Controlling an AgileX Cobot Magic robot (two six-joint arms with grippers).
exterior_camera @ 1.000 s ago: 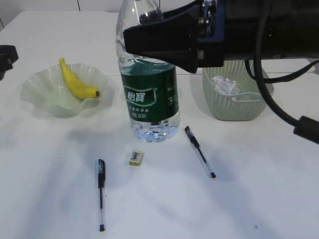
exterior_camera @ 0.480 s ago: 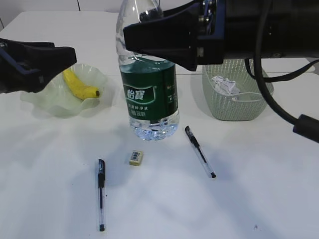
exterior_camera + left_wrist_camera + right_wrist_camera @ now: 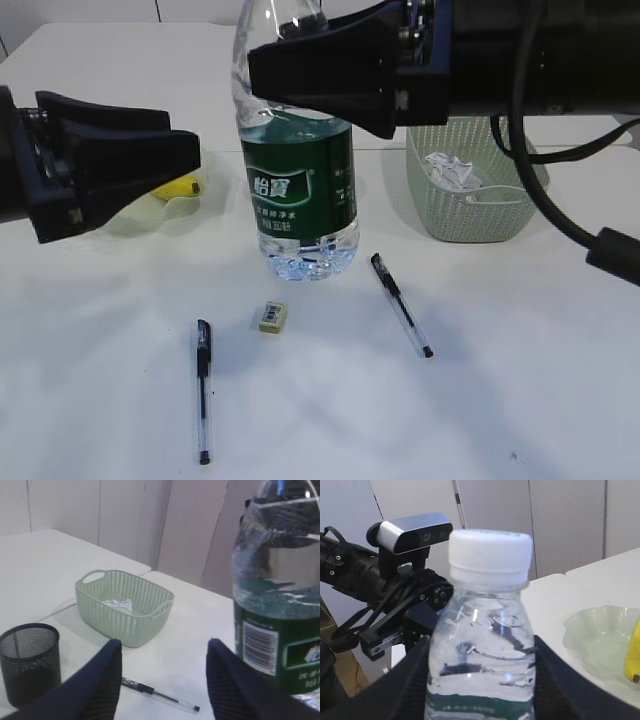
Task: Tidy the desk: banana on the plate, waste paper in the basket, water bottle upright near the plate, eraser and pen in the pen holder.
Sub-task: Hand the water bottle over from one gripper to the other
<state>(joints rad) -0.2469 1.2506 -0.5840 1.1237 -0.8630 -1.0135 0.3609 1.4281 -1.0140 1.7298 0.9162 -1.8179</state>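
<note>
Clear plastic water bottle (image 3: pixel 298 190) with white cap and dark green label is held upright in the air, well above the plain white worktop (image 3: pixel 500 400). Right hand (image 3: pixel 480 680): fingers set either side of the bottle's shoulder; real grip. Left hand (image 3: pixel 162 680) open, empty, raised beside the bottle. Yellow banana (image 3: pixel 180 186) lies on the plate; crumpled white paper (image 3: pixel 450 170) sits in the sage-green perforated basket (image 3: pixel 470 215).

Step in hand, judged: passing the bottle from right hand to left.

Next: left hand closes on the bottle, right lets go, then small pale yellow eraser (image 3: pixel 272 317) and two clear-barrelled pens (image 3: pixel 203 388) (image 3: pixel 401 305) into the black mesh pen holder (image 3: pixel 29 660).
</note>
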